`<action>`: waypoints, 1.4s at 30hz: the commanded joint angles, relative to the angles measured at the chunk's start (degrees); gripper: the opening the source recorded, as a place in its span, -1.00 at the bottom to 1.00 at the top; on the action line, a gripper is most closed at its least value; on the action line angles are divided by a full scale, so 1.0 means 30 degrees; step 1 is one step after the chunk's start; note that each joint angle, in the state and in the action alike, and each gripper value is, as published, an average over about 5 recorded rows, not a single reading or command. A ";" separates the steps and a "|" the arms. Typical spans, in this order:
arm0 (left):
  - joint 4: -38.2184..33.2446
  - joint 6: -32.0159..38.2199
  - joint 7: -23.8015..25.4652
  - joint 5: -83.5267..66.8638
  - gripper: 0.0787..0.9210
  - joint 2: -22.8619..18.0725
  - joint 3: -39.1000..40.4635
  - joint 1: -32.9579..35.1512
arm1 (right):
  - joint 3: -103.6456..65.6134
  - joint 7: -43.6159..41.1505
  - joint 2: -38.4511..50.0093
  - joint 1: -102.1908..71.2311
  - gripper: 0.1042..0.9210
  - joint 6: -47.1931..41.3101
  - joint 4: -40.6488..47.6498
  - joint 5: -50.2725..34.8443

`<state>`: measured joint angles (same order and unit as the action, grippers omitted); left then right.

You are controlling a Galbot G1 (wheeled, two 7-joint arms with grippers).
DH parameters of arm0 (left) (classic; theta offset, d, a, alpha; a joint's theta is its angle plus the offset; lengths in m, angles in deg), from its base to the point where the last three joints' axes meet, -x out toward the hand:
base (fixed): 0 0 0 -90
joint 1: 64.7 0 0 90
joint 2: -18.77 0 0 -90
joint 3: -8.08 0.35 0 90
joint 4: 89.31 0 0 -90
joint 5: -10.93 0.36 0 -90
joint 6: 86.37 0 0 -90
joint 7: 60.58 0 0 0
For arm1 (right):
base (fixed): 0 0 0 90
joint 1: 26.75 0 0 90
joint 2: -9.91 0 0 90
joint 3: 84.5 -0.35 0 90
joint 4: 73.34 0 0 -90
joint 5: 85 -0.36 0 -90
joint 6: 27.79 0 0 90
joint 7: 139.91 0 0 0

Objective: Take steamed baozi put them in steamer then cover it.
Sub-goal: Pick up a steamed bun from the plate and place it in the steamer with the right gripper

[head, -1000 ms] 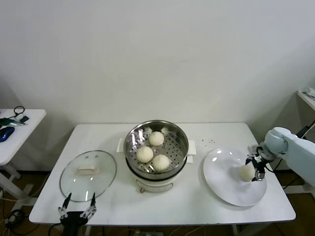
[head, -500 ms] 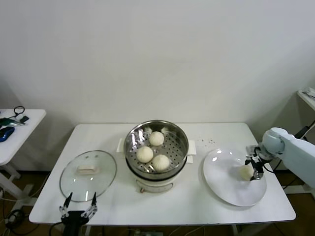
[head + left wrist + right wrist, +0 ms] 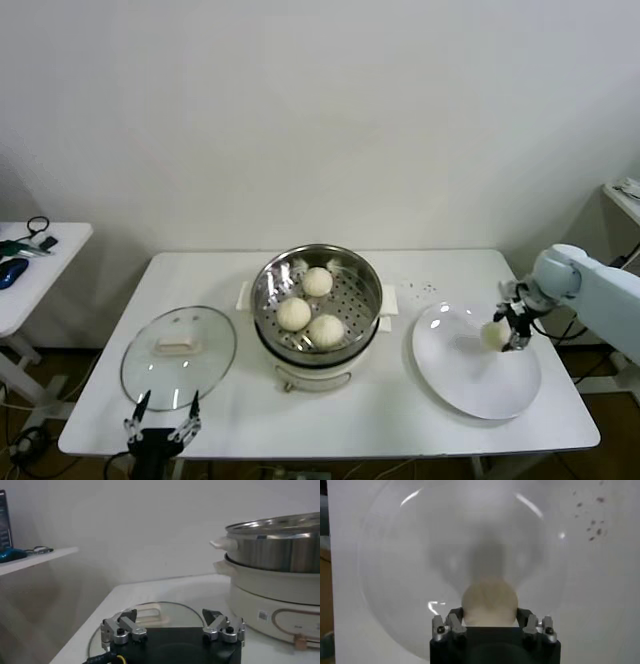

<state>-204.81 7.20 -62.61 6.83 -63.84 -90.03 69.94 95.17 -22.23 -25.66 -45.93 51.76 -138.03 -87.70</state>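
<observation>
- The steamed baozi, four small round cream-white dough buns, are split: three [image 3: 307, 309] sit on the perforated tray inside the steamer, and the fourth bun [image 3: 493, 334] is pinched between the fingers of the right gripper [image 3: 508, 327], lifted just above the plate.
- At about eight o'clock on the white table [image 3: 400, 420], the round clear glass cover [image 3: 179, 357] with its metal rim and white oblong handle lies flat, well apart from the pot's top.
- The left gripper [image 3: 161, 424] hangs at the table's near edge, at six o'clock of the cover, its fingers spread wide and holding nothing; the left wrist view shows both fingertips [image 3: 125, 622] apart with the cover's glass [image 3: 165, 615] just beyond them.
- The steamer [image 3: 318, 314], a large round shiny stainless-steel pot on a white base with side handles, stands at the table's centre, uncovered. Its three buns lie at roughly twelve, nine and six o'clock on the tray.
- The flat white round plate [image 3: 460, 385] lies at three o'clock of the steamer, near the table's right edge.
- In the right wrist view the gripper [image 3: 490, 622] clamps the bun [image 3: 489, 600] on both sides, the plate's surface [image 3: 420, 555] beneath it.
</observation>
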 commanded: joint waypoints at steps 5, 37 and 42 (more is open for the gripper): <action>-0.0425 -0.0116 0.0039 -0.0085 0.77 0.0063 0.0476 -0.0018 | 0.9819 0.0537 -0.3303 1.2583 0.43 -0.1502 -0.1568 -0.9600; -0.0512 -0.0041 0.0050 -0.0327 0.77 0.0707 0.1098 -0.0310 | 1.3128 0.3720 -1.1811 1.1779 0.43 -0.3964 -0.2892 -1.5513; -0.0237 -0.0003 0.0046 -0.0423 0.77 0.0889 0.1068 -0.0387 | 1.3134 0.4029 -1.2096 1.0621 0.43 -0.4080 -0.2375 -1.5071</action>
<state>-206.18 7.11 -62.46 5.79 -61.62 -86.79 68.97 133.28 -12.01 -57.37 -9.38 40.43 -146.26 -132.11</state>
